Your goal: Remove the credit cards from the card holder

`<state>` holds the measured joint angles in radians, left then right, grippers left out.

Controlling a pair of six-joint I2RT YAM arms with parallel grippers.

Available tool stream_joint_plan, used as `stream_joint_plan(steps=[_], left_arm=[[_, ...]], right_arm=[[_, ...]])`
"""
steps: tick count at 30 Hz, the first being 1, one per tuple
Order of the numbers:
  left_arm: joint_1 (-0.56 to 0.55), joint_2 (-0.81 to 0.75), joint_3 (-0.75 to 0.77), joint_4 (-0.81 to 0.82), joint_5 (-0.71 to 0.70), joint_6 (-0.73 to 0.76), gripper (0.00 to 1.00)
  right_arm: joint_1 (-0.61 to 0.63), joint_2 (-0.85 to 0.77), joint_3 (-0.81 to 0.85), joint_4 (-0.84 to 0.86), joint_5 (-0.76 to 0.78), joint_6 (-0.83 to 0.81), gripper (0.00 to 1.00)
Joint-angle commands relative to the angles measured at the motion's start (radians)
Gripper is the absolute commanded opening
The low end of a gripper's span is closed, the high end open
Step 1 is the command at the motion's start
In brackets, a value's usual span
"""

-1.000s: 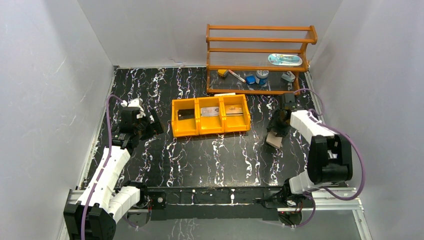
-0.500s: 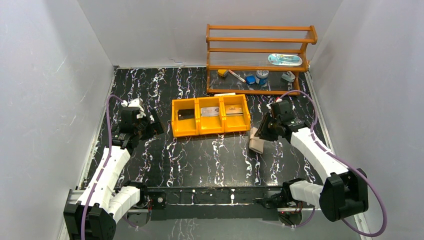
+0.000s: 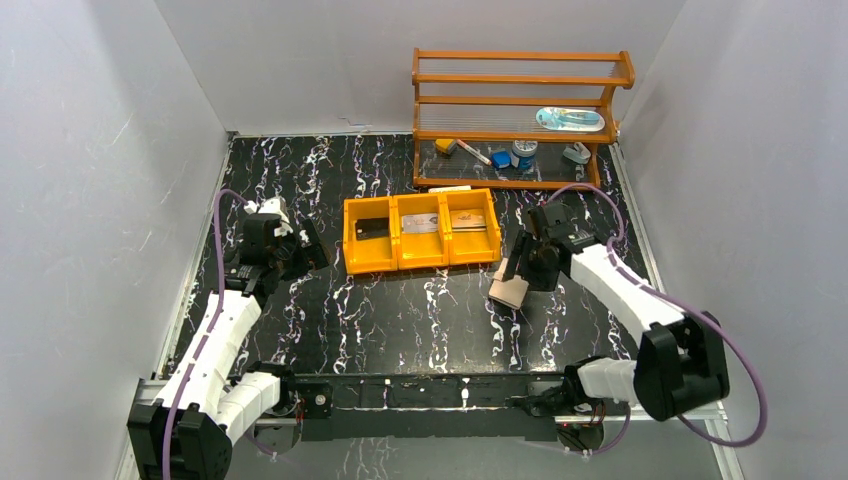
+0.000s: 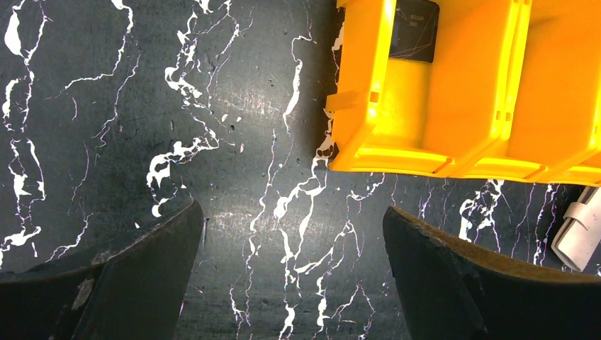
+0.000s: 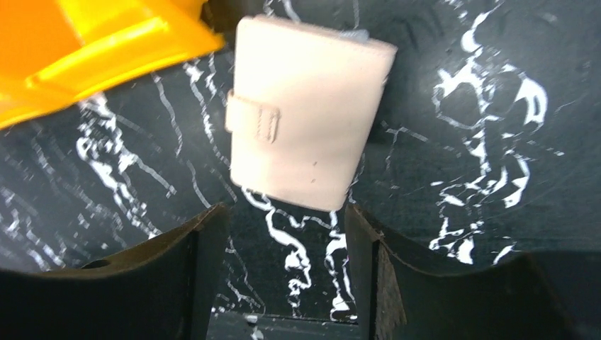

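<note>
The card holder (image 3: 509, 287) lies shut on the black marbled table, just off the right front corner of the orange tray (image 3: 421, 262). In the right wrist view the holder (image 5: 305, 113) is pale tan with a small side tab. Any cards inside it are hidden. My right gripper (image 3: 528, 268) is open, and its fingertips (image 5: 207, 230) stop just short of the holder's near edge without touching it. My left gripper (image 3: 300, 250) is open and empty over bare table left of the tray (image 4: 383, 71). The holder's corner (image 4: 577, 234) shows at the right edge of the left wrist view.
The tray's three compartments hold flat card-like pieces: a black one (image 3: 371, 228), a greyish one (image 3: 420, 225) and a tan one (image 3: 468, 220). An orange wooden shelf (image 3: 520, 80) with several small items stands at the back right. White walls close in both sides.
My right arm has swung left with the card holder, from the table's right side to the tray's corner. The holder now lies on the table with the jaws open behind it. The left arm is still.
</note>
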<state>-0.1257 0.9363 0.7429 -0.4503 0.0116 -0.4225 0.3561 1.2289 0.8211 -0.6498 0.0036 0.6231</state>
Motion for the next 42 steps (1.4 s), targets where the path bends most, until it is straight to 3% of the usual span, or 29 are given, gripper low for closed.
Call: stream_joint_plan(steps=[1, 8, 16, 19, 24, 32, 36, 42], left_arm=[[0.008, -0.001, 0.0, -0.007, 0.015, 0.01, 0.98], [0.008, -0.002, 0.0, -0.008, 0.014, 0.01, 0.98], [0.008, -0.001, 0.0, -0.008, 0.013, 0.011, 0.98], [0.008, 0.0, 0.0, -0.008, 0.013, 0.01, 0.98], [0.008, 0.003, 0.0, -0.008, 0.013, 0.01, 0.98], [0.008, 0.014, 0.0, -0.009, 0.021, 0.01, 0.98], [0.008, 0.015, 0.0, -0.009, 0.021, 0.01, 0.98], [0.008, 0.023, 0.0, -0.01, 0.023, 0.01, 0.98]], right_arm=[[0.024, 0.106, 0.119, -0.047, 0.161, -0.011, 0.7], [0.141, 0.302, 0.216, -0.03, 0.333, 0.071, 0.72], [0.236, 0.435, 0.19, 0.016, 0.369, 0.124, 0.7], [0.273, 0.404, 0.162, 0.013, 0.345, 0.137, 0.57], [0.354, 0.311, 0.117, 0.027, 0.281, 0.183, 0.46], [0.454, 0.233, 0.044, 0.158, 0.036, 0.217, 0.24], [0.503, 0.243, 0.067, 0.164, 0.009, 0.222, 0.18], [0.516, 0.198, 0.064, 0.282, -0.131, 0.284, 0.18]])
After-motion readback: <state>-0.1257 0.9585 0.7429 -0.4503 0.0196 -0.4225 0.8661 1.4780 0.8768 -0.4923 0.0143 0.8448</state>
